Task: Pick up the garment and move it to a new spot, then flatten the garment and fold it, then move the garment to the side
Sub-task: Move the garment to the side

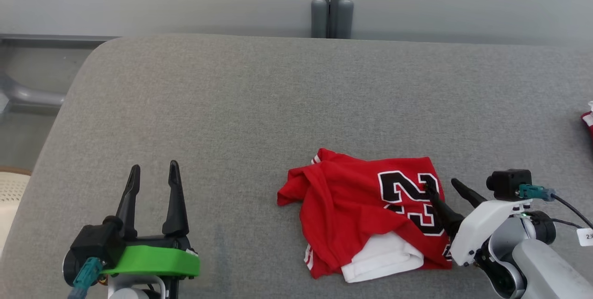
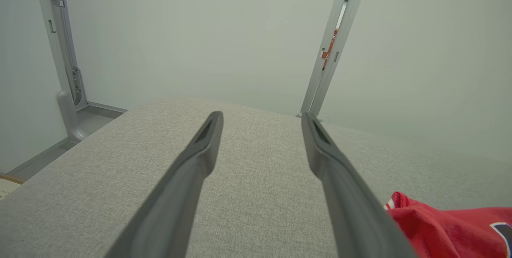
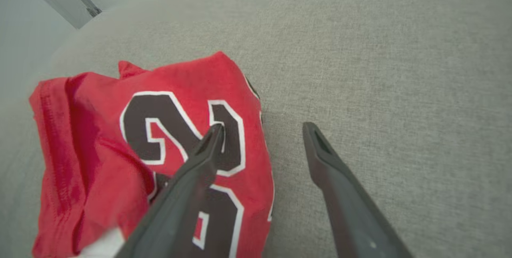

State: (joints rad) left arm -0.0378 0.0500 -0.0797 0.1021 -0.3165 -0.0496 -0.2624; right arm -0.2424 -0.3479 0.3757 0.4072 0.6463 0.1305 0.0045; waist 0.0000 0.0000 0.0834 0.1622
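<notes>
Head view puts the jersey [image 1: 352, 211] crumpled near the front of the grey woven pad [image 1: 259, 104], right of centre. Your right gripper [image 1: 442, 182] straddles its right edge, jaws apart, one over the black numeral [image 1: 407, 197]; your left gripper [image 1: 154, 165] hangs spread, well apart. Expect light, limp, slightly slick knit that sags and bunches, so pinch a stitched hem, not the loose white layer [image 1: 384, 257].

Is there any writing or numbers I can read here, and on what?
"2", then seemingly "3": black white-edged digits on the red garment, partly creased.
White tag: cut off, unreadable.
Red sticker on the metal post: too small to read.
</notes>
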